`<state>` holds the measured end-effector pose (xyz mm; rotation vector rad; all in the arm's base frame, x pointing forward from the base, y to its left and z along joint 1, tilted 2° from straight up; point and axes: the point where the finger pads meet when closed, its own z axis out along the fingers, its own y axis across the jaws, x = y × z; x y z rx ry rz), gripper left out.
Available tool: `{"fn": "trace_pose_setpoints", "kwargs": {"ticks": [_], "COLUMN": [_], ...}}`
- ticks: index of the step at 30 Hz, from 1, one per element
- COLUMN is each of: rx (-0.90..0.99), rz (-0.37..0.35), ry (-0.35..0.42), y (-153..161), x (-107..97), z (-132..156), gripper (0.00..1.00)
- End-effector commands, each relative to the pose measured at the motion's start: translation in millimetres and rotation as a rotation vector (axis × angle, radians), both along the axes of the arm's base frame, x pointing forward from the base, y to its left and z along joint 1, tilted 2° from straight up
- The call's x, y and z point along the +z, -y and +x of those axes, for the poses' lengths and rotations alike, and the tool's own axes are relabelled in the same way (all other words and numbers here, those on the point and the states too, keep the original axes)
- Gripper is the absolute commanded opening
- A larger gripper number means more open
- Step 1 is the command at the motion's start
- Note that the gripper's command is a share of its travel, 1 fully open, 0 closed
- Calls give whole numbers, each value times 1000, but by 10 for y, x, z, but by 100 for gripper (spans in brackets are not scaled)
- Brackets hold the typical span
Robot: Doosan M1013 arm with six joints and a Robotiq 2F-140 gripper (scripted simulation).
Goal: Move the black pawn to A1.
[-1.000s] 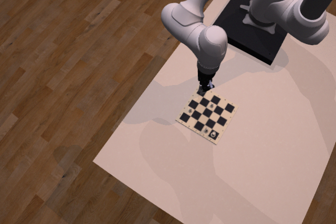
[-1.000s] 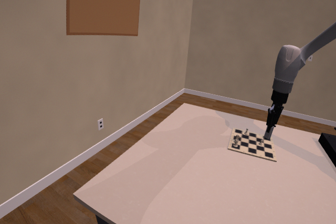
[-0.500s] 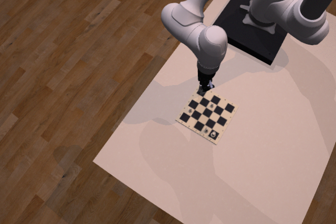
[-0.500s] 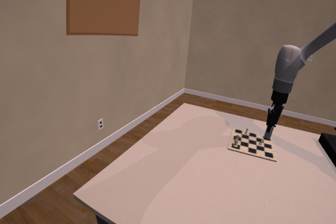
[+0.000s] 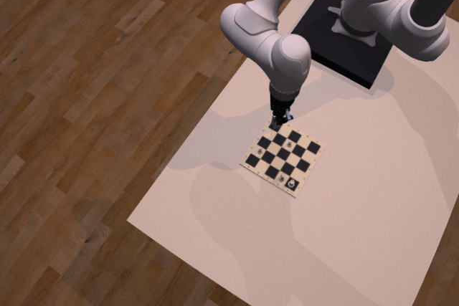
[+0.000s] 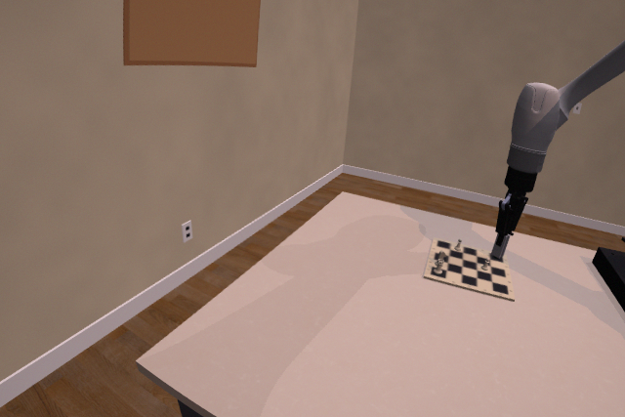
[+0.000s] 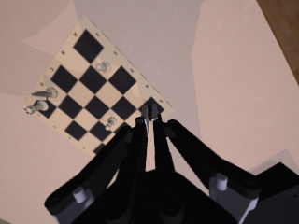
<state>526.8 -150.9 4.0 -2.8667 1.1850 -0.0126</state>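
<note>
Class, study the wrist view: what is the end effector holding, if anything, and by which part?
The end effector is shut on the black pawn, pinching its upper part between the fingertips over the board's corner square.

Room setting. Two plain beige walls (image 6: 303,74) meet at a corner, each edged at the bottom by a white baseboard (image 6: 201,258). A brown rectangular panel (image 6: 191,9) hangs high on the left wall; a white double power outlet (image 6: 187,230) sits low on the same wall. The floor (image 5: 92,73) is wood planking in mixed brown tones. A large table (image 6: 353,352) with a pale pink top stands near the corner. Broad soft shadows cross the tabletop and spill onto the floor beside it.
</note>
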Motion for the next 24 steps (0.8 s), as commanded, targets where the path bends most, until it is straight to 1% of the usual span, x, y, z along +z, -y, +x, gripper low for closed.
{"fn": "trace_pose_setpoints", "kwargs": {"ticks": [1,3,4,12,15,18,24], "rx": [0,0,0,0,0,0,0], "rz": [0,0,0,0,0,0,0], "ry": [0,0,0,0,0,0,0], "y": [4,4,5,25,30,32,33], "x": [110,110,163,739,899,966,972], "z": [-2,-2,-4,-17,-20,-22,-22], "gripper": [0,0,0,0,0,0,0]}}
